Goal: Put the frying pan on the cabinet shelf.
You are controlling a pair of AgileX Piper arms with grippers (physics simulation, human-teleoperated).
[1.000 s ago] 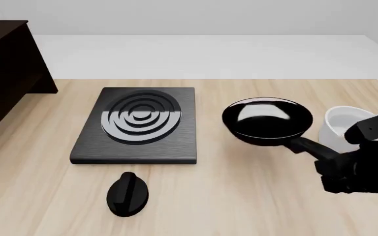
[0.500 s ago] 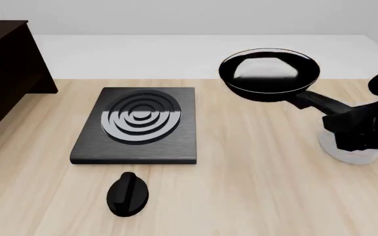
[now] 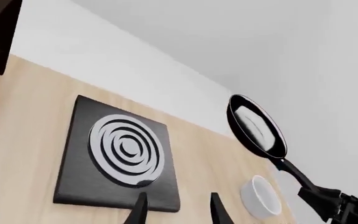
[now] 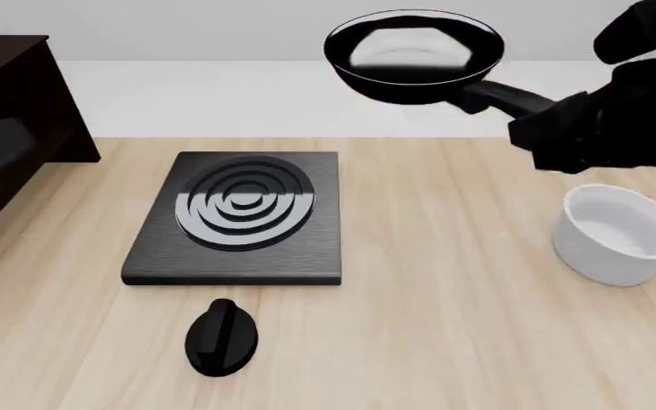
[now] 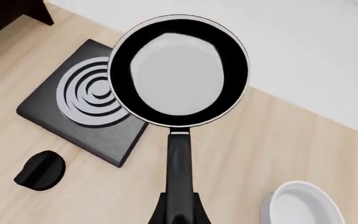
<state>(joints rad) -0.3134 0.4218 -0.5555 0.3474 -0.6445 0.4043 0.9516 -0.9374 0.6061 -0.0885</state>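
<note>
The frying pan is a glossy black round pan, held high above the table behind the stove plate. Its long handle runs right into my right gripper, which is shut on the handle's end. In the right wrist view the pan hangs level over the stove plate's corner, with the gripper clamped on the handle. The left wrist view shows the pan in the air, and my left gripper open and holding nothing. The dark cabinet stands at the table's left edge; the cabinet shelf itself is out of view.
A flat black stove plate with a ring pattern lies left of centre. A small black knob sits in front of it. A white bowl stands on the right, below my right arm. The table is light wood.
My right gripper has lifted the pan off the table and carried it up and to the left. The white bowl, partly covered by the arm before, now shows fully.
</note>
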